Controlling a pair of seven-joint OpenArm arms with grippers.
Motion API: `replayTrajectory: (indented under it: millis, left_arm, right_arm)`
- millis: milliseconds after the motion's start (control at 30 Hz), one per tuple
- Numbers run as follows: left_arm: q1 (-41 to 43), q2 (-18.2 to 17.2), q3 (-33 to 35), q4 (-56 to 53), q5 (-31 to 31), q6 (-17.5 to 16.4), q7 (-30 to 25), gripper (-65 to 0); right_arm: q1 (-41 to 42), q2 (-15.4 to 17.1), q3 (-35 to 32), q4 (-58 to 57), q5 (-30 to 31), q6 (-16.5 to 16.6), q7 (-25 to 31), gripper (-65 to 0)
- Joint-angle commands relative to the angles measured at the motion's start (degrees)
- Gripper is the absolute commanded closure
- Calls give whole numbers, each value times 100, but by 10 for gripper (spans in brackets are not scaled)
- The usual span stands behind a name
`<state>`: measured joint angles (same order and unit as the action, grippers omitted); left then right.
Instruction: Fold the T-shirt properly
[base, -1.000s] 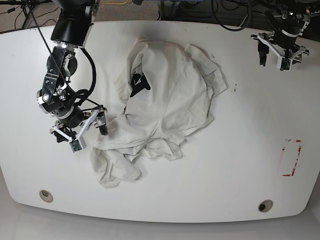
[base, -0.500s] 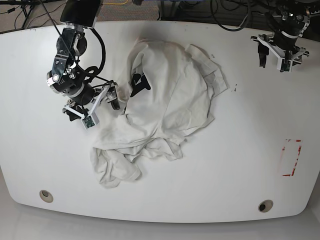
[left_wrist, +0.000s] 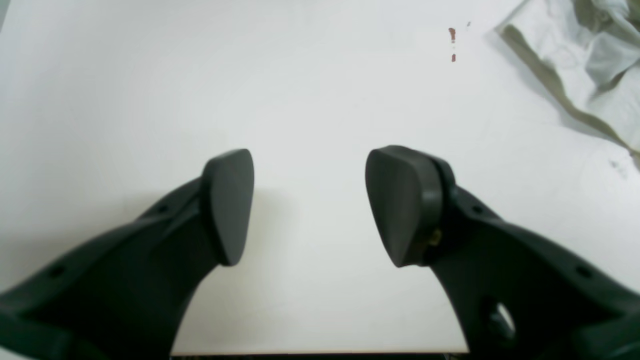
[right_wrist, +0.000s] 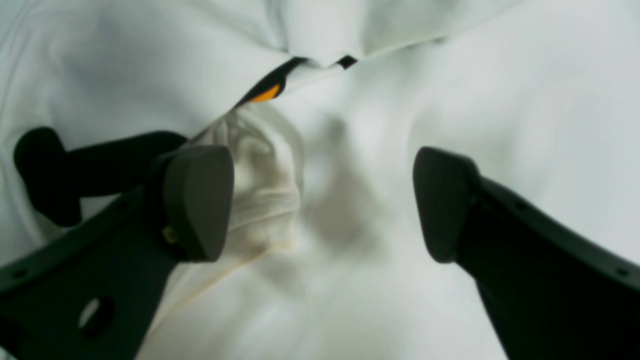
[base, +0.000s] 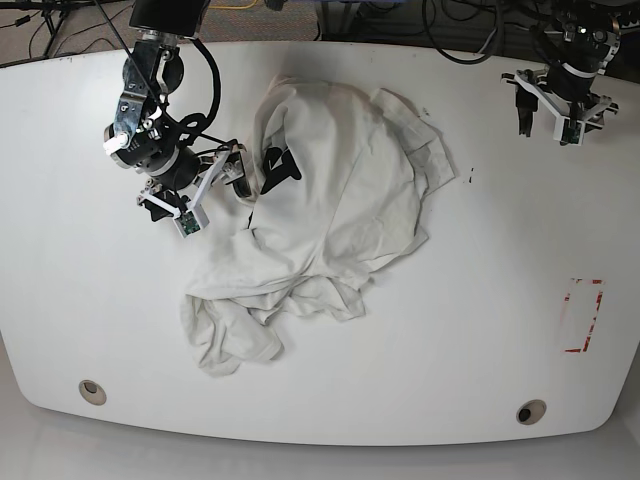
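Shirt (base: 330, 210) is lying crumpled mid-desk (base: 480, 340). Right hand (base: 212, 186) is hovering wide open, empty, at shirt's edge; left hand (base: 560, 105), open and empty, is sitting well apart. Right is nearer.

T-shirt (base: 335, 190) heaped mid-table (base: 500, 330); bare surface right, front, far left.

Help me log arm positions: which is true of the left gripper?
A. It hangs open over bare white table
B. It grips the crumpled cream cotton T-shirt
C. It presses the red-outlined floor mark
A: the left gripper shows parted jaws with only white table between them, the T-shirt off to one side.
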<state>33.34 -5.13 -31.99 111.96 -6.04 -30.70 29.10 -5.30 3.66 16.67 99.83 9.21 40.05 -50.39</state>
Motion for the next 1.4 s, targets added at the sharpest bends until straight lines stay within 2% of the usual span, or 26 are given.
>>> replayTrajectory:
  millis: [0, 400, 800, 1200, 1367]
  left_arm:
    - [20, -54, -32, 87, -42, 15, -119, -383]
    - [20, -54, -23, 87, -42, 15, -119, -383]
    - [20, -54, -23, 87, -42, 15, -119, -383]
    - [20, -54, -23, 87, -42, 15, -119, -383]
    - [20, -54, -23, 87, -42, 15, -119, -383]
  right_arm:
    - [95, 25, 8, -53, 85, -5, 129, -531]
    - [95, -1, -1, -308, 103, -5, 129, -531]
    - [77, -1, -493, -423, 68, -5, 138, -526]
    - [130, -1, -511, -941, 77, -5, 147, -371]
    - [121, -1, -519, -1126, 77, -5, 384, -314]
